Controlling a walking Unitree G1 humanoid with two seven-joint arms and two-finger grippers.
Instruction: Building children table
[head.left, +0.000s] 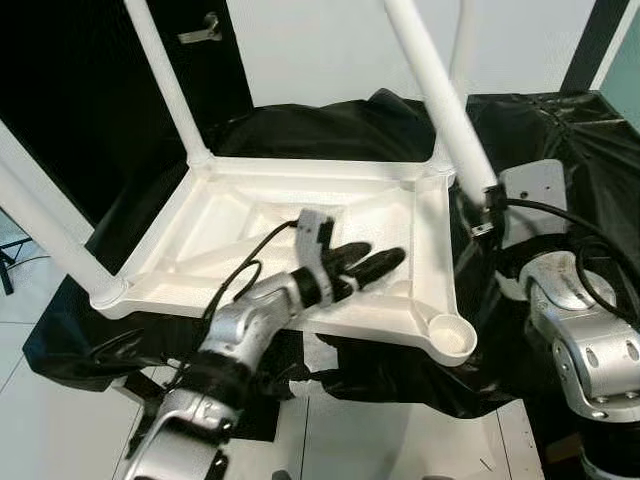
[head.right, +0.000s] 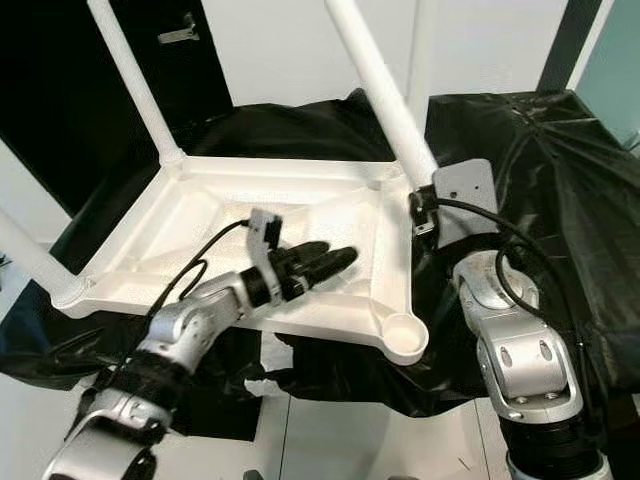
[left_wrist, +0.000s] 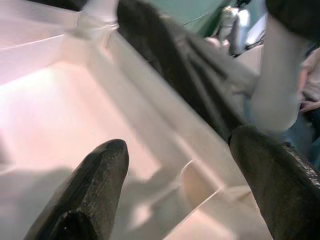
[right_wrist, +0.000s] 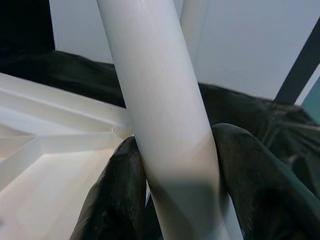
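Observation:
A white plastic children's table (head.left: 300, 170) lies upside down on black cloth. White legs rise from its far left corner (head.left: 165, 80), near left corner (head.left: 40, 225) and far right corner (head.left: 440, 90). The near right corner holds an empty round socket (head.left: 448, 334). My left gripper (head.left: 380, 257) lies open inside the underside tray, its fingertips pointing toward the table's right rim with nothing between them. My right gripper (right_wrist: 175, 145) is shut around a separate, loose leg (right_wrist: 155, 90) near its lower end, beside the table's right rim.
Black cloth (head.left: 300, 125) drapes the support under the table and spreads to the right (head.left: 590, 150). A black door with a metal handle (head.left: 205, 28) stands behind on the left. White floor (head.left: 400, 440) shows in front of the table.

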